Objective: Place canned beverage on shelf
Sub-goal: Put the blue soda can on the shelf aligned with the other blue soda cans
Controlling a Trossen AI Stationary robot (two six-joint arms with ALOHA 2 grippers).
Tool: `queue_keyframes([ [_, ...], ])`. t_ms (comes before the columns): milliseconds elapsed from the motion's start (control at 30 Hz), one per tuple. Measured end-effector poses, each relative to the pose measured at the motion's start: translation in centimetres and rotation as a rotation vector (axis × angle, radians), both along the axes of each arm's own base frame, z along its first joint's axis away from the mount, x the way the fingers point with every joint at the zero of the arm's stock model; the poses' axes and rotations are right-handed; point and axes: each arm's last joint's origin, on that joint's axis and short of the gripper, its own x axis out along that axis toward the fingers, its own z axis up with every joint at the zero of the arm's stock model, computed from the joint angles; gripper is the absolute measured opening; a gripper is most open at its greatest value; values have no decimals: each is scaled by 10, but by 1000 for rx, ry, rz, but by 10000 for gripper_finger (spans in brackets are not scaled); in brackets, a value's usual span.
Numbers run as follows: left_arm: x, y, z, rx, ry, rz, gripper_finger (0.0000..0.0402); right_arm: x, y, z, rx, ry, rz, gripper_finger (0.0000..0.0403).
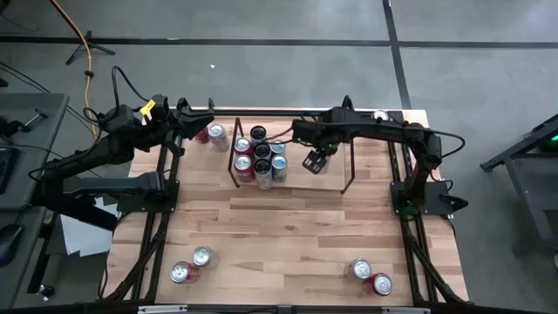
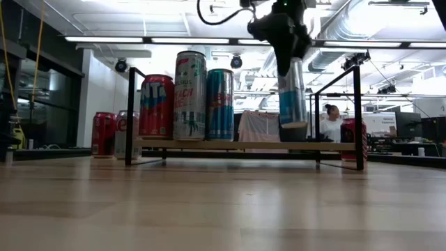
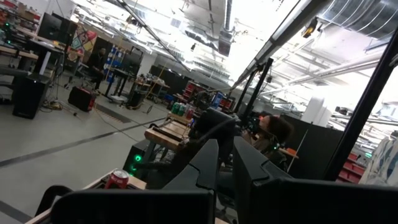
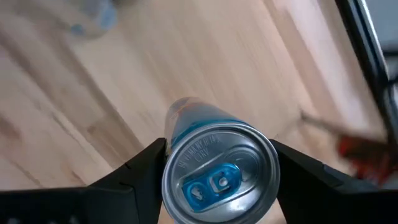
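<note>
Grey floor [image 1: 261, 22] around the table — strip lights [image 2: 139, 39] and ducts [image 2: 348, 21] overhead, a person [image 2: 332, 120] seated beyond.

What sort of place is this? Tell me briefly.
Probably a robotics lab or workshop: a wooden table with two arms mounted on it, open ceiling ducts, and more workbenches with equipment across the grey floor.

A cluster of cans [image 1: 260, 159] stands on the shelf's [image 1: 347, 187] left end, two cans [image 1: 212, 134] just left.
</note>
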Motion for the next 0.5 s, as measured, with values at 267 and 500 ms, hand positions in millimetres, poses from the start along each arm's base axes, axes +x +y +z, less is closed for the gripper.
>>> queue_keyframes([
  [267,0,0,0,-6,-2,-2,3,16,-20,-12,7,-111,349,229],
  [500,0,0,0,-23,-9,-7,3,20,-31,-21,30,-91,523,230],
])
